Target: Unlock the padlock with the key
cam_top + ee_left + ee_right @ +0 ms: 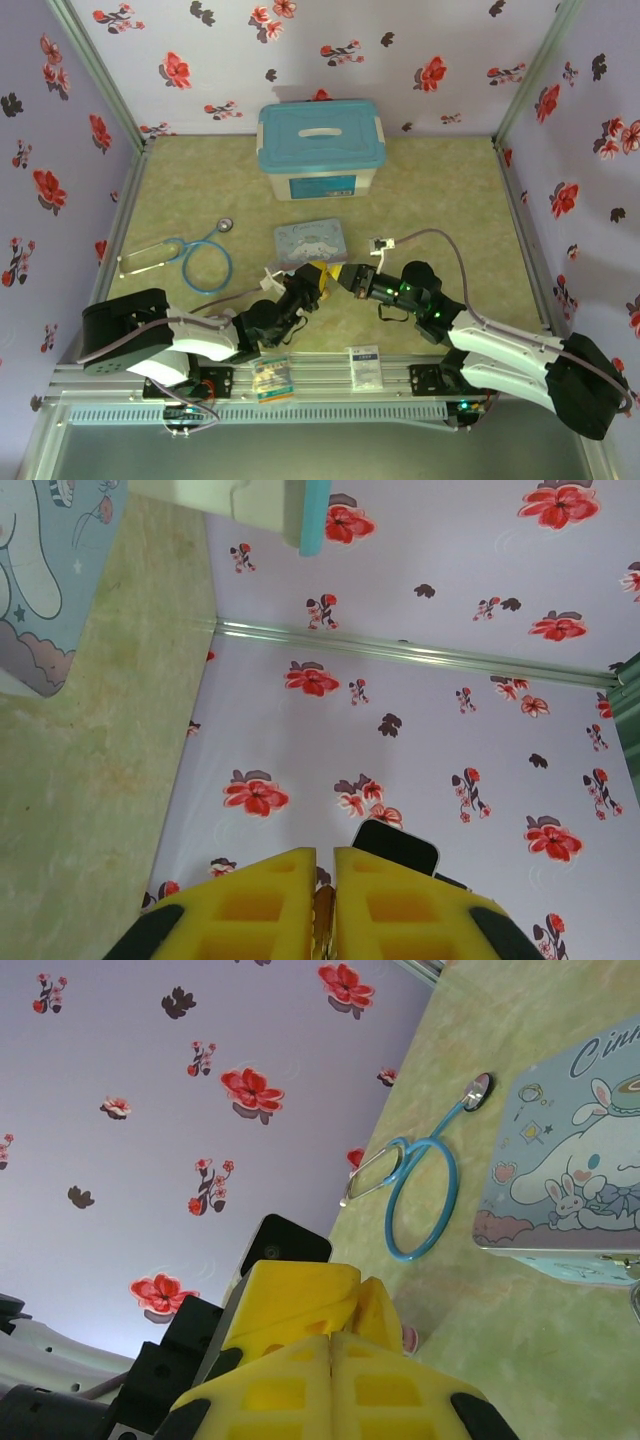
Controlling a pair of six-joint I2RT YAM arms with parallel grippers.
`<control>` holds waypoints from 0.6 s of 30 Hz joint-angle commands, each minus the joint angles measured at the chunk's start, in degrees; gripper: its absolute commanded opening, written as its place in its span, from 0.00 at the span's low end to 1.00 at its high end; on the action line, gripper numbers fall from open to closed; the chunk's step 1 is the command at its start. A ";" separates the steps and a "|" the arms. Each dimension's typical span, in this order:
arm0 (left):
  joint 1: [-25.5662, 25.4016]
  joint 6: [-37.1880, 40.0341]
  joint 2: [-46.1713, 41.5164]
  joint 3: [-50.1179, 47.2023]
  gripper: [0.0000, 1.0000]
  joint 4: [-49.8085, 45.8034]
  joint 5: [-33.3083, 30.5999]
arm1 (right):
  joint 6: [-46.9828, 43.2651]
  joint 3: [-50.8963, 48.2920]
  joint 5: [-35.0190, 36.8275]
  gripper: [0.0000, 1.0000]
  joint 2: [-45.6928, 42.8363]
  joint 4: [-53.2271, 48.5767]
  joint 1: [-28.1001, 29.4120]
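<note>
The two arms meet in the middle of the desk [450,200], just in front of the cartoon tin [310,242]. The left tool [316,274] and the right tool [346,277] point at each other, tip to tip. From above they look touching or almost touching.

In the left wrist view the left tool [324,865] is clenched, with its yellow fingers [262,905] nearly together. In the narrow slit between them sits a thin brass-coloured sliver, which I judge to be the padlock [323,925]. It is held above the desk and is not lying on it. Its shackle and keyhole are hidden, so I cannot say whether it is locked or open.

In the right wrist view the right tool [331,1345] has its fingers [268,1395] pressed together with no gap. Whether the key is pinched between them I cannot tell, because it is too thin to make out. Directly beyond its tips are the yellow fingertips of the left tool [300,1295].

My judgement of the progress is that the picking up seems done and the arms are now bringing key and lock together. What is left is the fine part: to put the key in the keyhole, to turn it, and to let the shackle spring out.

The stethoscope [195,262] and the blue box [320,148] lie apart from the work.
</note>
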 commanded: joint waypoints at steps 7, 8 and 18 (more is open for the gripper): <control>-0.18 1.38 -0.01 -0.98 0.00 1.48 -1.47 | 1.85 -0.30 0.30 0.00 0.81 2.50 -0.95; -0.16 1.38 -0.14 -1.07 0.00 1.56 -1.59 | 1.62 -0.30 0.49 0.00 0.16 1.77 -1.05; 0.14 10.35 -3.11 -2.74 0.00 1.12 -3.00 | 1.75 -2.41 -0.53 0.78 -9.58 -7.59 -5.65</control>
